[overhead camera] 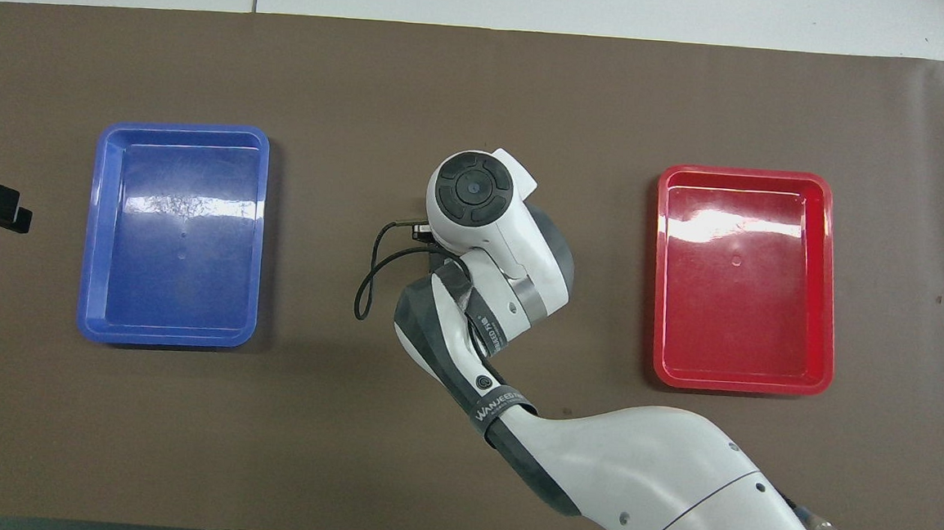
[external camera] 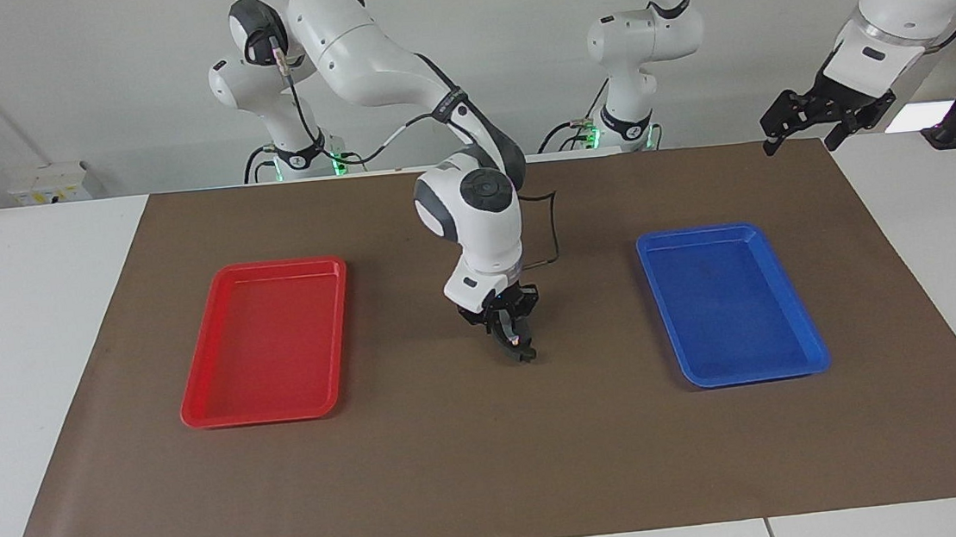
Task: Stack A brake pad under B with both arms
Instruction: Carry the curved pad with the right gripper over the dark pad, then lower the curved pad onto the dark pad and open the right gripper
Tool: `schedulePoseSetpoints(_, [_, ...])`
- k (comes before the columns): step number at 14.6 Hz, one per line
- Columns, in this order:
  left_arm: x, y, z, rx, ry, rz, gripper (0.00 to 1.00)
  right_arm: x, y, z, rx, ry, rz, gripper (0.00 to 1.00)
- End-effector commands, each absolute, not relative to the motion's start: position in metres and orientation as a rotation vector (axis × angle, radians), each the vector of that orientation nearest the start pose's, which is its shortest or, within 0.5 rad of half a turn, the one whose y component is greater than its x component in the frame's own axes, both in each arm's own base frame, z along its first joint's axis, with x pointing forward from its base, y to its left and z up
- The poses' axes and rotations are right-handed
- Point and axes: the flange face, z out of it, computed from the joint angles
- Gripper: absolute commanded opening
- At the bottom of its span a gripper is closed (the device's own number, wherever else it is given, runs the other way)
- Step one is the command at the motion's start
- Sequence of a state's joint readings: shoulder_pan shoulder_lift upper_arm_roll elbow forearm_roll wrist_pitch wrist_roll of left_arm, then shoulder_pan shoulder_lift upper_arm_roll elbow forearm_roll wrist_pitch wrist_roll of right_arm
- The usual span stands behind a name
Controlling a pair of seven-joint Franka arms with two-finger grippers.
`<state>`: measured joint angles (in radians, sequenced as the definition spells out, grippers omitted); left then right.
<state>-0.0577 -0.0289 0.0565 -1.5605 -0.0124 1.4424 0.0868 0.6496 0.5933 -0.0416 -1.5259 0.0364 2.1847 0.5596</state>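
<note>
My right arm comes in from its base and bends down over the middle of the brown mat [external camera: 496, 474], so that my right gripper [external camera: 516, 343] points almost straight down, low over the open stretch of mat between the two trays. At its tip there is a small dark bit [external camera: 523, 354] close to the mat. I cannot tell whether that is one of the brake pieces or only part of the gripper, nor which of the two pieces it would be. This gripper is pinching something. From overhead my own wrist and forearm cover that spot, so nothing under them shows. The red tray [external camera: 196, 410] lies on the mat toward my right arm's end of the table [external camera: 17, 343], and the blue tray [external camera: 806, 335] lies toward my left arm's end. The two are well apart and about equally near to me. My left arm waits. My left gripper [external camera: 802, 136] hangs high in the air over the middle of the mat's edge at my left arm's end, well apart from the blue tray, with its fingers [external camera: 770, 142] spread and nothing between them.
</note>
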Motion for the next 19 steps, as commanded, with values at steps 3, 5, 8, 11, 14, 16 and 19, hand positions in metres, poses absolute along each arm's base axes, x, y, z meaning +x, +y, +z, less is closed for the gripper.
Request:
schedulePoseSetpoints(3, [0.527,0.001,0.634,-3.136,0.146,0.125,1.0,0.577,0.417,0.316,-3.093,-0.053,-0.086,0.0])
schedulePoseSetpoints(5, [0.527,0.001,0.634,-3.136,0.146,0.125,1.0,0.575,0.418,0.314,-3.095,-0.058,-0.082,0.01])
schedulePoseSetpoints(8, [0.527,0.001,0.634,-3.136,0.146,0.125,1.0,0.573,0.416,0.309,-3.101,-0.057,-0.069,0.03])
schedulePoseSetpoints(11, [0.527,0.001,0.634,-3.136,0.146,0.126,1.0,0.566,0.421,0.303,-3.095,-0.073,-0.081,0.06])
schedulePoseSetpoints(14, [0.527,0.001,0.634,-3.136,0.146,0.126,1.0,0.567,0.42,0.303,-3.094,-0.07,-0.085,0.12])
schedulePoseSetpoints(16, [0.527,0.001,0.634,-3.136,0.146,0.123,1.0,0.566,0.42,0.303,-3.095,-0.069,-0.083,0.89])
schedulePoseSetpoints(19, [0.527,0.001,0.634,-3.136,0.146,0.123,1.0,0.566,0.421,0.313,-3.098,-0.068,-0.078,1.0])
